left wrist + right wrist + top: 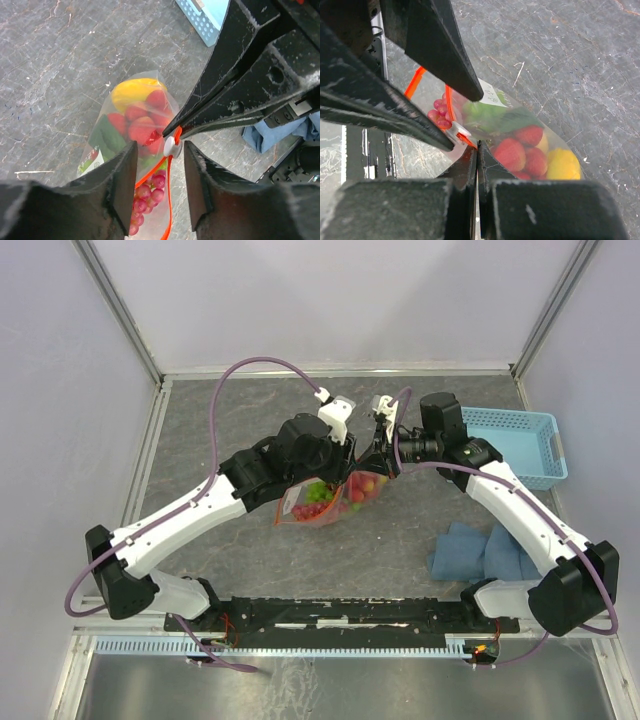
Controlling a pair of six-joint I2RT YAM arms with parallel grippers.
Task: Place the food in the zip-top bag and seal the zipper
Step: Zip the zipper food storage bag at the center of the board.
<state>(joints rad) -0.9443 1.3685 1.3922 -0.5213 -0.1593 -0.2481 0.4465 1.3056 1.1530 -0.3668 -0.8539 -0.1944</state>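
The left gripper's (160, 150) jaws stood apart astride the zipper (170, 202); the right gripper (477, 148) pinched it shut. The zip-top bag (98, 161) of food (142, 127) was beneath both, over a grey marbled tabletop (50, 75), with pale walls (330, 300) around.

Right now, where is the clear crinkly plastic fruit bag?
In the top view, the clear crinkly plastic bag is mid-table, left of the light-blue mesh basket, its edge pinched by the right gripper.

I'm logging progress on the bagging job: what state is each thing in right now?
zip-top bag: held by its top edge.
food: inside the bag.
zipper: tracks apart along part of the mouth, not sealed.
left gripper: fingers open, straddling the zipper.
right gripper: fingers shut on the bag's edge.
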